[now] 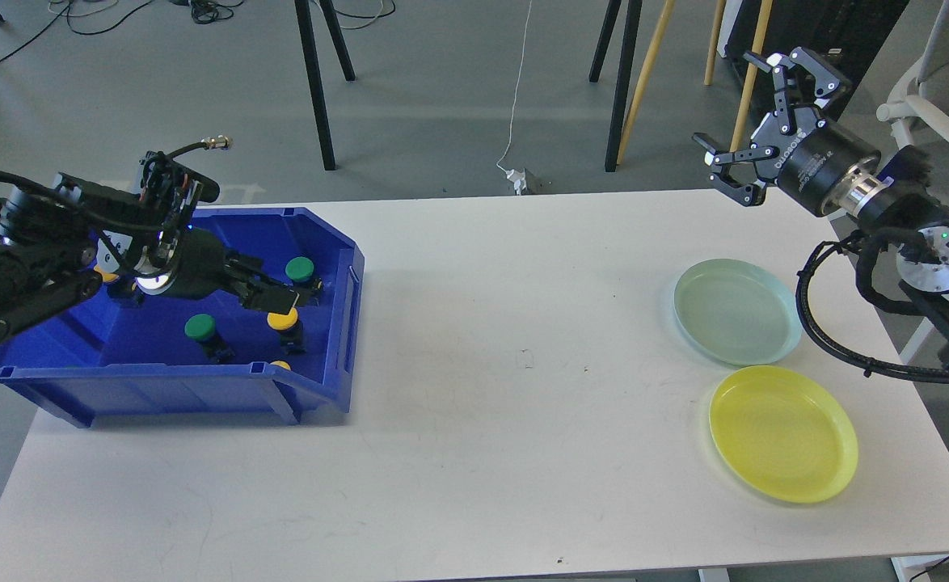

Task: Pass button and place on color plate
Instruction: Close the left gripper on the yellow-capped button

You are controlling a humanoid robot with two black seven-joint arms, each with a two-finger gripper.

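A blue bin point(325, 388) at the table's left holds several push buttons with black bases: a green one point(301, 267) at the back right, a yellow one point(284, 320) in front of it, a green one point(200, 326) and a yellow one point(282, 364) half hidden by the front wall. My left gripper point(280, 293) is low inside the bin, open, fingers pointing right, just above the middle yellow button. My right gripper point(733, 105) is open and empty, raised beyond the table's far right edge. A pale green plate point(737, 311) and a yellow plate point(783, 432) lie at the right.
The left arm hides another yellow button point(107, 276) at the bin's left. Black and wooden stand legs point(624, 81) rise from the floor behind the table. A white cable with a plug point(523, 179) lies by the far table edge.
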